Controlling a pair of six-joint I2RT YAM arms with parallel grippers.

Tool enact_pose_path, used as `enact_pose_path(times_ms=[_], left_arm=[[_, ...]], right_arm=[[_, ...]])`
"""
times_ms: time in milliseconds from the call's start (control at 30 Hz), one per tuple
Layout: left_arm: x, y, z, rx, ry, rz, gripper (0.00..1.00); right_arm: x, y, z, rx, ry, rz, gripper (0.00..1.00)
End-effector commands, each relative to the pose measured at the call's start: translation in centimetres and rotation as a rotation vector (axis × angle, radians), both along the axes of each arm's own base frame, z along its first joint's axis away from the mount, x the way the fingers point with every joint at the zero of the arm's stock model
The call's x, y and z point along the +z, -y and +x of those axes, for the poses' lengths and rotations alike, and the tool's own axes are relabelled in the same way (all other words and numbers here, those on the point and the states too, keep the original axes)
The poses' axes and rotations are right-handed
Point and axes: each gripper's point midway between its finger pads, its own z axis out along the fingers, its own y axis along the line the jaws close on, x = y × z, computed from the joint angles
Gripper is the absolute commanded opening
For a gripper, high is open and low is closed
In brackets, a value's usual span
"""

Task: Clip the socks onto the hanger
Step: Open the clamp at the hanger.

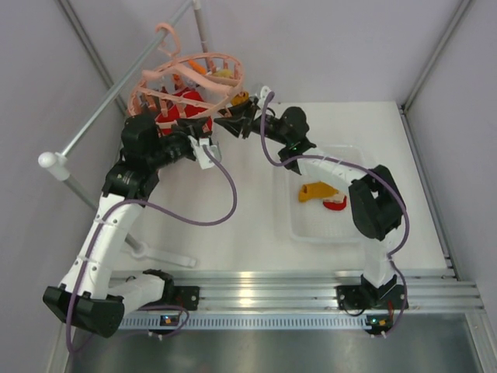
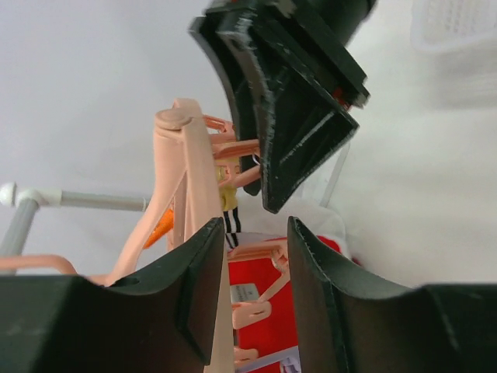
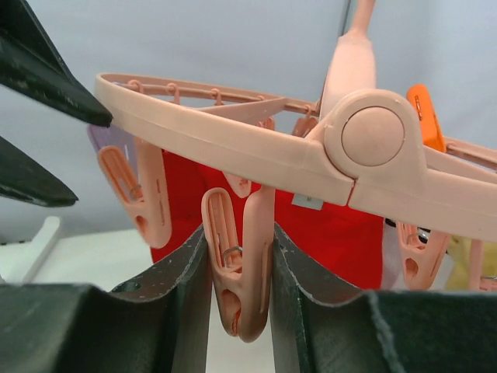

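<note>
The salmon-pink hanger [image 1: 210, 62] hangs at the back left with a red sock [image 1: 177, 109] clipped inside its rings. My right gripper [image 1: 227, 120] reaches it from the right. In the right wrist view it [image 3: 241, 241] is shut on a dangling clip peg [image 3: 245, 272] under the hanger ring [image 3: 233, 140], with the red sock [image 3: 194, 186] behind. My left gripper [image 1: 200, 134] is just below the hanger. In the left wrist view it [image 2: 256, 233] stands slightly apart, a hanger rib [image 2: 190, 163] against the left finger, the red sock [image 2: 276, 350] beyond.
A clear tray [image 1: 326, 225] right of centre holds a mustard-yellow sock [image 1: 317, 190] and a red sock [image 1: 335, 204]. The grey metal rail [image 1: 93, 124] runs diagonally at the left and carries the hanger. An orange peg [image 3: 423, 116] sits on the hanger.
</note>
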Motion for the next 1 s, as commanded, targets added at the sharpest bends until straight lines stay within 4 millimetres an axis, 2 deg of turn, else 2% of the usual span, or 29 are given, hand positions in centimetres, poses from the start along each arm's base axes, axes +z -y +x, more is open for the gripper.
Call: enact_pose_path(times_ms=[0,233,467,700,967], left_arm=[[-0.8,0.3,-0.6,-0.112,0.114,0.221,0.43],[0.3,0.4,1.2,-0.104,0.295,0.401,0.48],[1.5,2.2,1.4,-0.122,0.440,0.491,0.52],[0.9,3.5,2.9,-0.124,0.510,0.586,0.61],[0.3,4.1,5.2,-0.081,0.574,0.672,0.61]], right_arm=[[3.5,1.0,-1.0,-0.048,0.096,-0.024,0.00],[3.2,1.6,-0.6,-0.121,0.154,-0.148,0.00],[2.8,2.0,-0.7,-0.151,0.201,-0.229,0.00],[3.1,2.0,-1.1,-0.149,0.223,-0.255,0.00],[3.3,2.1,-1.4,-0.155,0.258,-0.279,0.00]])
